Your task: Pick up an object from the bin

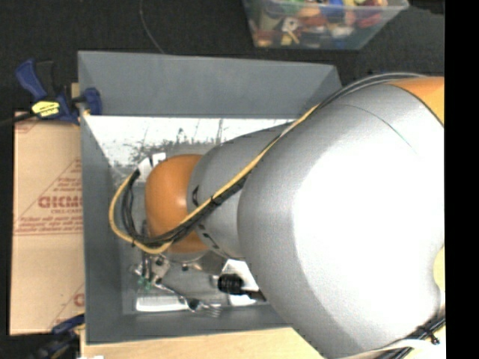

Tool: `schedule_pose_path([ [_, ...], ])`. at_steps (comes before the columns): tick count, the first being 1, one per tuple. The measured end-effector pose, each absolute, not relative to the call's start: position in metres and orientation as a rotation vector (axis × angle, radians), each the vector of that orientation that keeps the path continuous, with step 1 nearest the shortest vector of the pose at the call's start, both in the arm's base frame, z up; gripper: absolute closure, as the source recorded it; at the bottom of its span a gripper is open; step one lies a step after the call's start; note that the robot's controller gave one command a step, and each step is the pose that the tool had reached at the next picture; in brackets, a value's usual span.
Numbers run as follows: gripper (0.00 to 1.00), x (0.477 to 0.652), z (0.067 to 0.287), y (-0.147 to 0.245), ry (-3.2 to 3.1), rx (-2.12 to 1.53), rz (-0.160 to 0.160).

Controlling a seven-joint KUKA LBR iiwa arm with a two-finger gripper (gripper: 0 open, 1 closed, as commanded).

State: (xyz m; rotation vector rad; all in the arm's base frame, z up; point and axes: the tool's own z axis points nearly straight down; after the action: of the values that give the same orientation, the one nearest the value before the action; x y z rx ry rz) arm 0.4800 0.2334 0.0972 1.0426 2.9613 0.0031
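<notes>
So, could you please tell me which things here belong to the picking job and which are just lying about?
Job: bin; arm; by the bin's near wall, a black piece, a white card and a white flat piece.
Lying about: tub of toys, outside the bin.

I get steady, fairly bright light from overhead. The silver arm [352, 223] takes a broad glare, burnt out to white on its large section. Its bulk throws shadow over the near floor of the bin [101, 230], which looks dim. The far floor is washed pale, and the surroundings stay dark.
</notes>
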Motion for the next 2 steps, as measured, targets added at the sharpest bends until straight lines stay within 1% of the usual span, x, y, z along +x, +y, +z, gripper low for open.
schedule_pose_path([
  [2, 1.00, 0.4811, 0.1136, 0.2325, 2.958, 1.041, 0.008],
])
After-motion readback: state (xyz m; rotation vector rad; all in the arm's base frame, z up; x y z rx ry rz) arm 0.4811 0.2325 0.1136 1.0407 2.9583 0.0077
